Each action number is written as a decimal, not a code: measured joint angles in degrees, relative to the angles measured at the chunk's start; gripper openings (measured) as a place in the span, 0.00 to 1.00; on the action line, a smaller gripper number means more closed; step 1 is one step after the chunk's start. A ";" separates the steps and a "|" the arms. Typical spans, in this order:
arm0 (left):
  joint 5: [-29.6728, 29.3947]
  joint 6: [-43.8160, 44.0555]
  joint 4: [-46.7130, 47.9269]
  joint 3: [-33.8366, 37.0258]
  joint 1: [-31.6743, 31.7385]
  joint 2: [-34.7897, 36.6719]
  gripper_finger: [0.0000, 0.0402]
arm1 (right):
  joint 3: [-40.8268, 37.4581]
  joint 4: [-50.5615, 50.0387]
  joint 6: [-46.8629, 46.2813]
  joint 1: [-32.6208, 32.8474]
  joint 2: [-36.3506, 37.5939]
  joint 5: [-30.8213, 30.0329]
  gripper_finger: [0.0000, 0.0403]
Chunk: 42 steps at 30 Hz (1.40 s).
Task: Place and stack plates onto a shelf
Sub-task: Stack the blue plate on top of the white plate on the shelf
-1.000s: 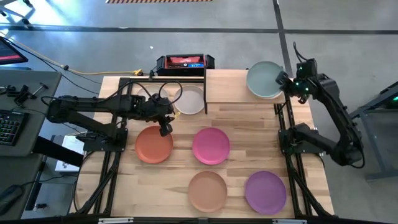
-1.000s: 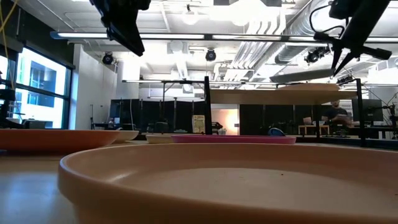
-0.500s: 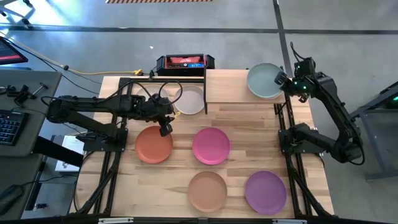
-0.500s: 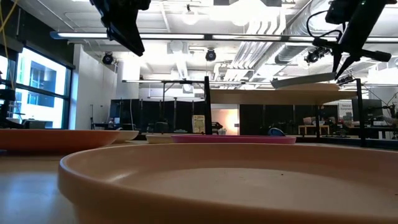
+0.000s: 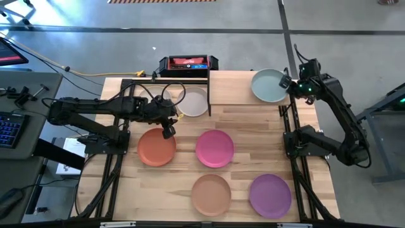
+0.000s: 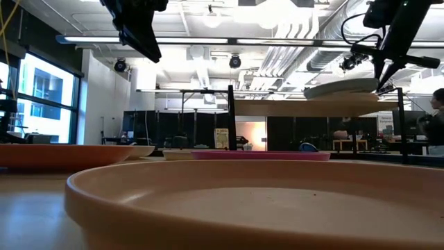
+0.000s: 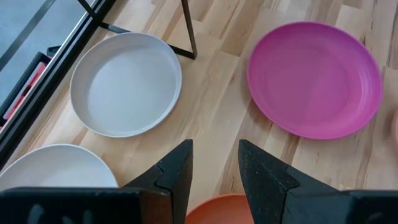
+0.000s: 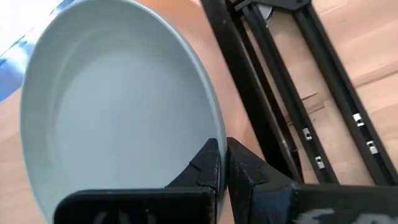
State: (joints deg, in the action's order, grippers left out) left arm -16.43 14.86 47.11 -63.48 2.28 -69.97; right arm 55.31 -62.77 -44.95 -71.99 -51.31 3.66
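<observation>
My right gripper (image 5: 286,83) is shut on the teal plate (image 5: 269,85) and holds it in the air just above the right part of the shelf (image 5: 234,88), as the low view shows (image 6: 340,89). My left gripper (image 5: 168,130) is open and hovers over the far rim of the orange-red plate (image 5: 156,147). An off-white plate (image 5: 192,101) lies on the table beside the shelf. A second off-white plate (image 7: 56,165) shows clearly only in the left wrist view. Magenta (image 5: 214,148), tan (image 5: 211,194) and purple (image 5: 270,196) plates lie flat on the table. My right gripper pinches the teal plate's rim (image 8: 213,140) on the side toward the table's right edge, one finger (image 8: 205,165) on the plate's inner side and one on its outer side. The fingers come at it from the right. The plate is lifted clear and close to level.
A black wire frame (image 5: 136,82) stands left of the shelf, over the off-white plate. A red and black box (image 5: 188,63) sits at the far edge. Black arm stands (image 5: 294,136) flank the table. A person (image 6: 437,118) shows in the room beyond.
My right gripper has moved the teal plate a little down toward the shelf and toward the near edge, and the plate's tilt has eased toward level. It stays shut on the rim.
</observation>
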 joint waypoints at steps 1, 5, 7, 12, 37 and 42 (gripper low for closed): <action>0.00 -0.01 0.00 0.00 0.00 0.00 0.29 | 0.00 0.19 0.01 0.00 -0.02 -0.19 0.00; -0.01 -0.01 0.00 0.00 0.00 0.00 0.29 | 0.00 0.51 -1.31 0.00 0.00 -2.57 0.00; -0.02 -0.01 0.00 0.00 0.00 0.00 0.29 | 0.00 0.85 -1.50 0.00 -0.10 -3.66 0.00; -0.02 -0.03 -0.07 0.00 0.00 -0.02 0.29 | 0.02 0.99 -2.60 0.00 -1.18 -4.26 0.00; -0.04 0.08 -0.07 0.00 0.00 -0.02 0.29 | 0.11 1.91 1.48 0.02 -3.43 1.12 0.00; -0.04 0.54 -0.25 0.00 -0.01 -0.02 0.29 | 0.11 1.86 1.48 0.00 -3.43 -2.68 0.00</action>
State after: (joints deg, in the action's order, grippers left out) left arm -16.47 15.40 46.86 -63.48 2.27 -70.00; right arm 55.42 -60.91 -43.47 -71.99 -54.74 0.98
